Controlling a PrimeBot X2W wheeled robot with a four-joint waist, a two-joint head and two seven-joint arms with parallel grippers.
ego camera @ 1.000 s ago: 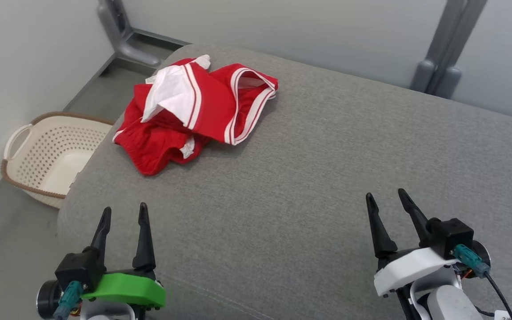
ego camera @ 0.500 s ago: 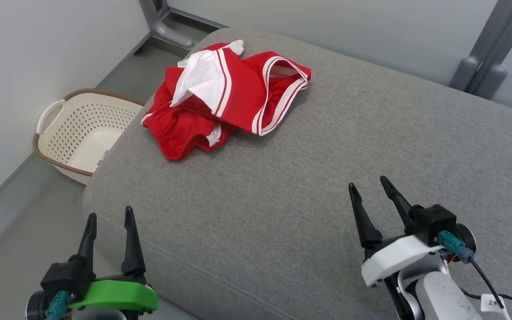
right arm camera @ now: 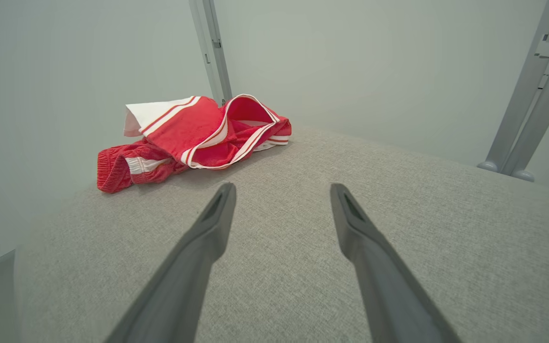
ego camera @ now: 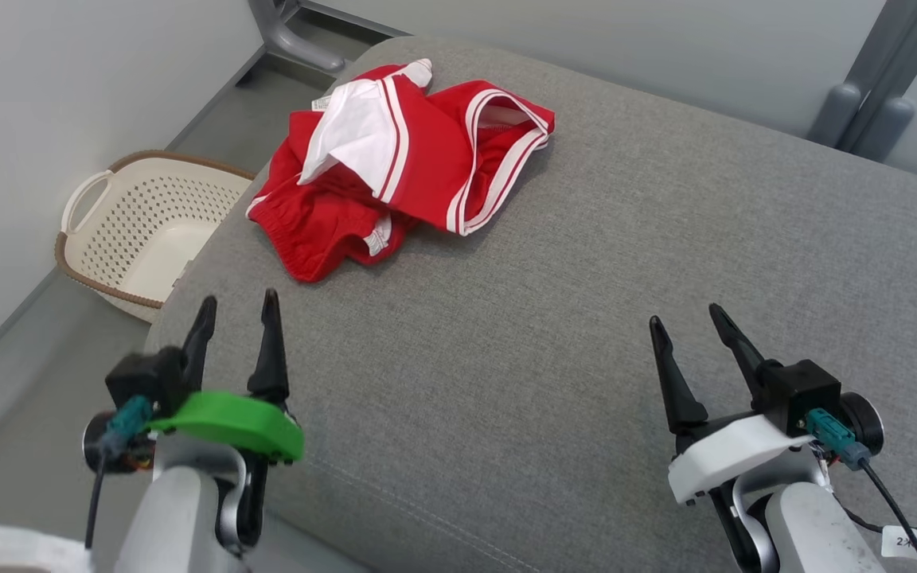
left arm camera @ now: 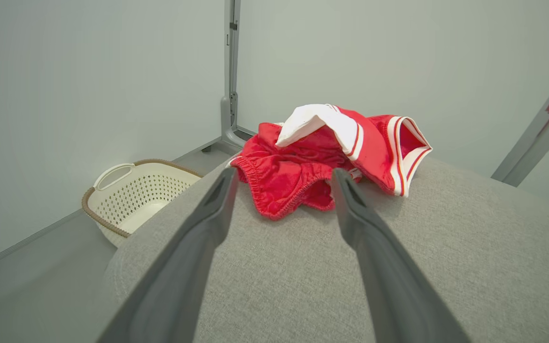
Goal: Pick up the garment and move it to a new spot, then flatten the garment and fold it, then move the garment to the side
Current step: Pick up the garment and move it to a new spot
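Over the near left corner of the grey cushion (ego camera: 586, 270), the left gripper (ego camera: 239, 301) hovers with its two dark fingers spread wide and gripping nothing, its green mount and pale forearm just behind. In the left wrist view the left gripper (left arm camera: 284, 174) points at the garment (left arm camera: 379, 143), whose nearest red fold shows between the parted fingers (left arm camera: 208, 214) without touching them.

At the near right, the right gripper (ego camera: 684, 314) is likewise spread and holds nothing, above bare cushion and well apart from the cloth. From its wrist camera the right gripper (right arm camera: 279, 188) has the garment (right arm camera: 193, 128) far off to the left.

The garment (ego camera: 419, 159), red shorts with white stripes, lies bunched at the far left corner of the cushion, a white panel flipped up on top and an elastic hem facing the near side. On the floor left of the cushion sits a cream perforated basket (ego camera: 148, 231) with a brown rim, close to the wall. A grey metal post (ego camera: 856, 111) stands beyond the far right edge.
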